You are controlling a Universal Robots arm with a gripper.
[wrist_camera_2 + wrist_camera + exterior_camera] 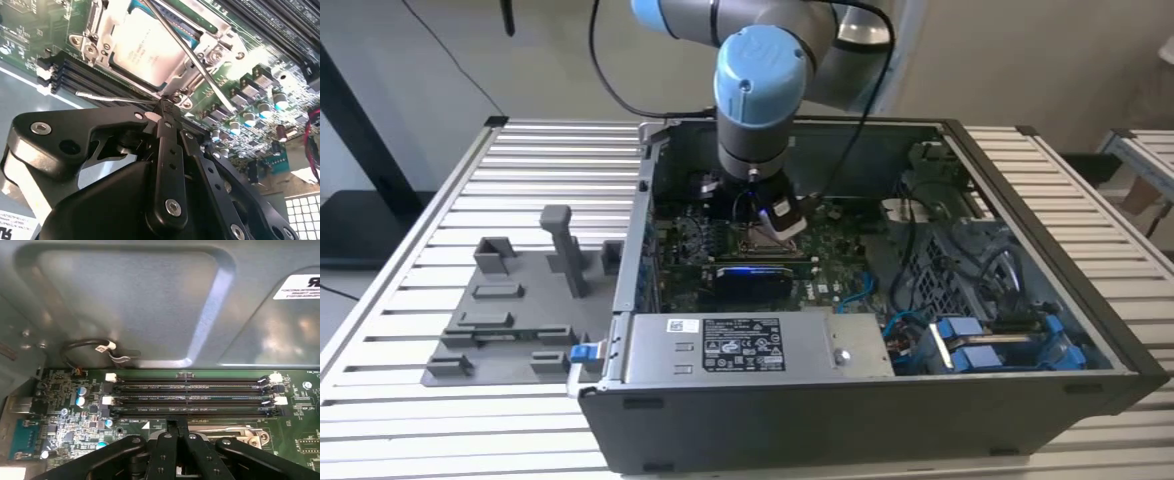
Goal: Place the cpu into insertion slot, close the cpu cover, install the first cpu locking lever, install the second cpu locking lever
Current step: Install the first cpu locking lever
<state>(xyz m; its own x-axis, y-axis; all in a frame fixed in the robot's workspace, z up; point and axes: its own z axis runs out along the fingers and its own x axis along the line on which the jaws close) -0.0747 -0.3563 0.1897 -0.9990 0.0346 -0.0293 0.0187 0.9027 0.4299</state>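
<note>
**Inspector:** State of the claw (162,106)?

**Assessor:** Narrow. In the second wrist view its fingers are drawn together with the tips meeting. The tips sit at the inner end of a thin lever (115,97). They touch it and may be nipping it, but I cannot tell which.

**Inspector:** Which way does that lever lie from the claw?

**Assessor:** Its long axis runs out sideways from the tips, along the nearer edge of the socket. The bent handle end is the part farthest from the claw.

**Inspector:** And the task's parts?

**Assessor:** Just beyond the tips. The cpu (145,47) lies flat in its slot, and by my judgement the cpu cover (107,35) is down around it. A second lever (202,70) slants away from the claw across one side of the cpu and looks unlatched. In the first wrist view the memory slots (190,395) lie crosswise ahead of the claw
</note>
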